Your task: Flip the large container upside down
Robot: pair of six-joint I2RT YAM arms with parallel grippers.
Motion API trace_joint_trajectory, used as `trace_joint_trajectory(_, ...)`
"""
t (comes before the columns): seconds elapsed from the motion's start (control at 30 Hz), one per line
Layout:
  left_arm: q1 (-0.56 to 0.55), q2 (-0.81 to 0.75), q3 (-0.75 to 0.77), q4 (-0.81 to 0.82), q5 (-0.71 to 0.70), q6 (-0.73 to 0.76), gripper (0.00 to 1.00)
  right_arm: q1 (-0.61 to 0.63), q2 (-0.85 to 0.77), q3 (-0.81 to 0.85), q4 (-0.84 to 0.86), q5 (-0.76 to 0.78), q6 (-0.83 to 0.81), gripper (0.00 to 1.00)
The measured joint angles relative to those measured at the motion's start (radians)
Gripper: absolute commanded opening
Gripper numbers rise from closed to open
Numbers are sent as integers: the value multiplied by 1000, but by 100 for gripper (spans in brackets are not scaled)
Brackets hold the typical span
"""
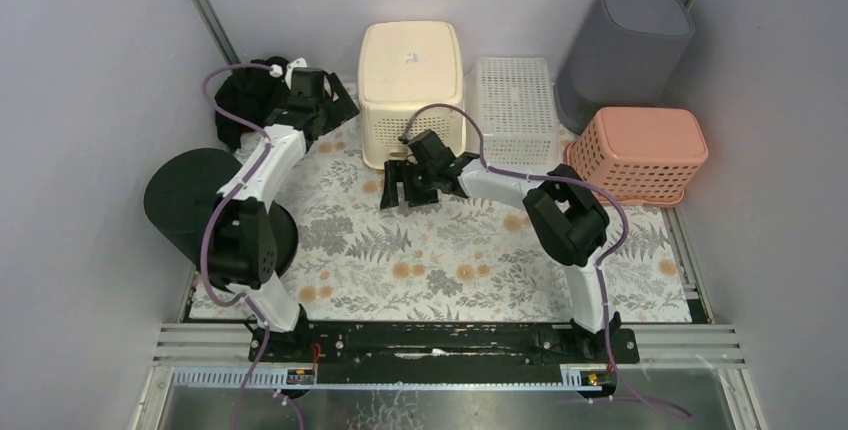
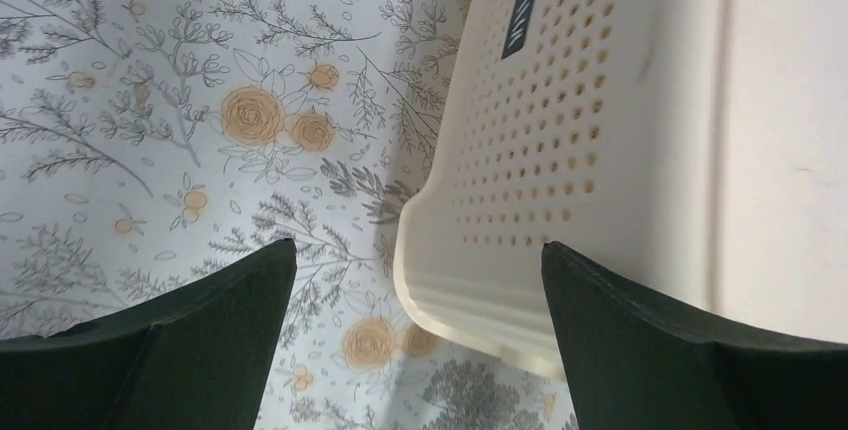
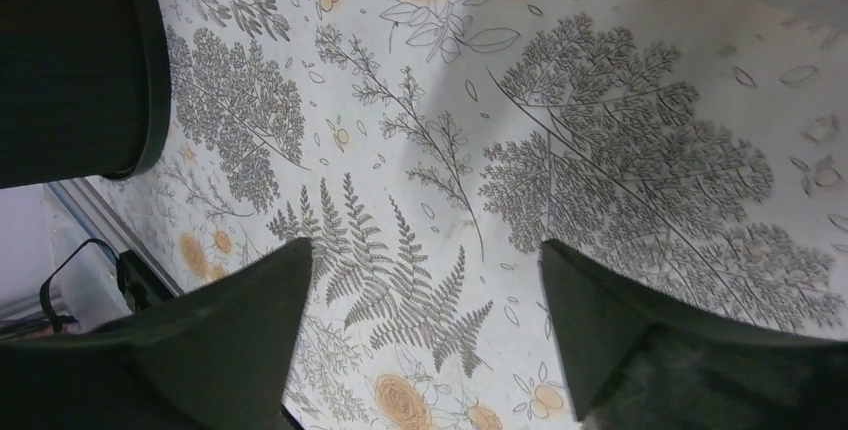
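The large cream perforated container (image 1: 410,85) stands at the back of the floral mat (image 1: 440,260) with its solid base up and its rim down on the mat. In the left wrist view its holed side wall (image 2: 560,120) and rim corner lie between my fingers. My left gripper (image 1: 338,110) is open and empty, just left of the container's lower left corner (image 2: 415,250). My right gripper (image 1: 405,193) is open and empty, low over the mat just in front of the container (image 3: 425,250).
A white perforated basket (image 1: 515,110) stands right of the container. A grey bin (image 1: 622,50) is at the back right, with a pink basket (image 1: 640,150) in front of it. A black round bin (image 1: 200,200) lies left of the mat (image 3: 70,60). A black cloth (image 1: 245,100) sits at back left.
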Motion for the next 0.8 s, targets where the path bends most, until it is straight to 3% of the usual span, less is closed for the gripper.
trace_joint_trajectory(0.23, 16, -240, -147, 4, -24, 8, 100, -24, -238, -189, 7, 21, -72, 99)
trace_joint_trajectory(0.47, 19, -460, -370, 34, -100, 27, 100, -45, -644, -371, -5, 245, -185, 99)
trace_joint_trajectory(0.57, 19, -530, -489, 65, -140, 34, 100, -97, -798, -528, 40, 338, -253, 99)
trace_joint_trajectory(0.8, 19, -669, -832, 344, -200, 154, 100, -251, -1022, -877, 124, 566, -415, 99)
